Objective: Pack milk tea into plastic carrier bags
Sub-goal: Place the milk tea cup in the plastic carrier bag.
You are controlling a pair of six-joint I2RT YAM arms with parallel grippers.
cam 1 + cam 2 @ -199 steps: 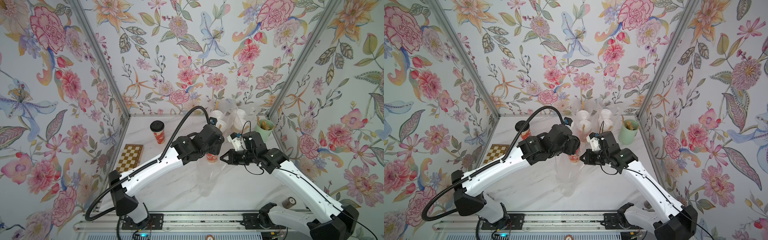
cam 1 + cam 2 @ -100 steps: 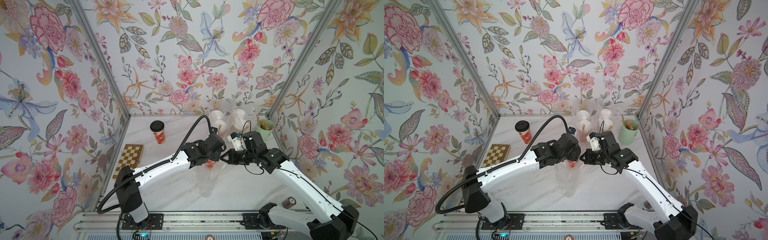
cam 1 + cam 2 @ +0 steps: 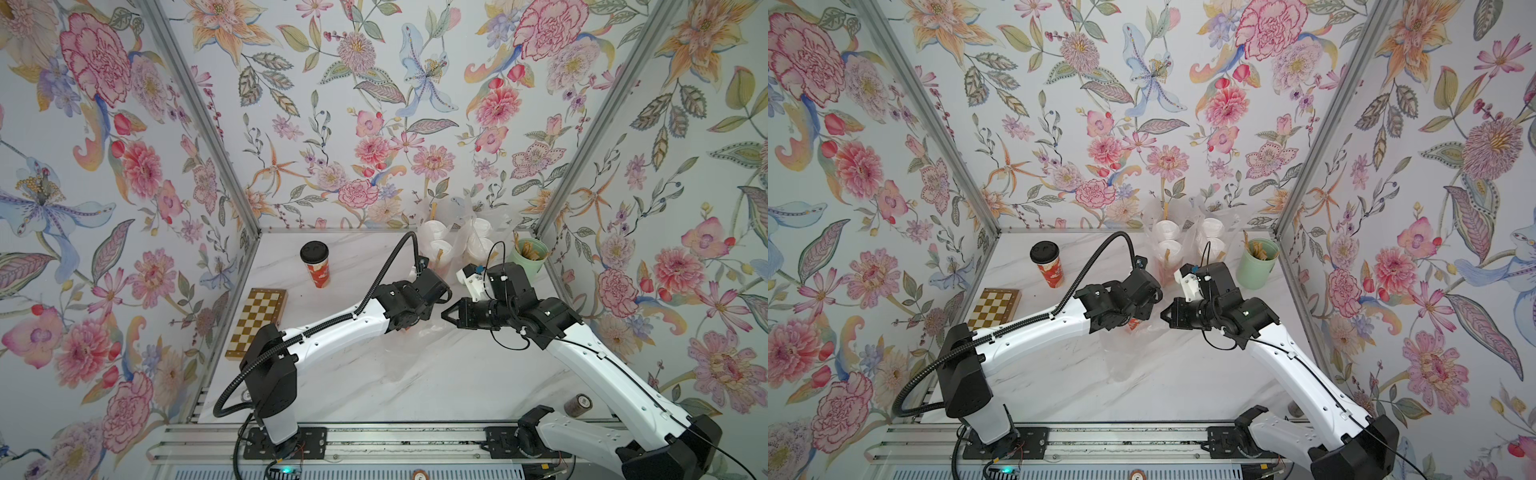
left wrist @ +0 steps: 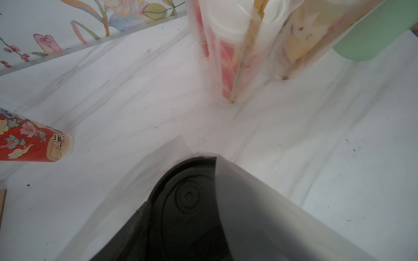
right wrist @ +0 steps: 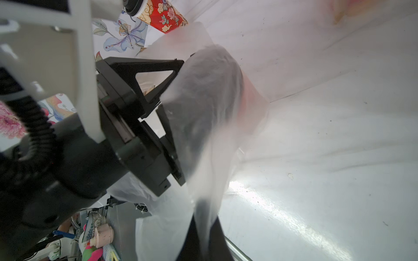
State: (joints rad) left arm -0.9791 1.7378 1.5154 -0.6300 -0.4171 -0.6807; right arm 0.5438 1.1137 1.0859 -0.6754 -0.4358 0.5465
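In both top views the left arm point(image 3: 332, 328) reaches to the middle of the white marble tabletop point(image 3: 415, 390). Only a sliver of the red paper cup with a black domed lid point(image 3: 1133, 325) shows under its wrist. The right gripper point(image 3: 446, 314) sits just beside it, clenched on the limp transparent plastic carrier bag point(image 3: 1121, 357). If that thin pinch slips, the bag mouth would probably fall in on the cup. In the left wrist view the lid point(image 4: 187, 203) faces up with film rising on either side. The cup's long axis therefore stands near upright, base toward the tabletop; I cannot tell whether the base touches. In the right wrist view the left gripper point(image 5: 178, 117) grasps the cup just below the lid, inside the film, and the right gripper point(image 5: 204, 239) nips a fold. Letting go before the base is seated could topple the tall cup, since the slack bag gives it no support. The fingers may also drag film with them when they pull out.
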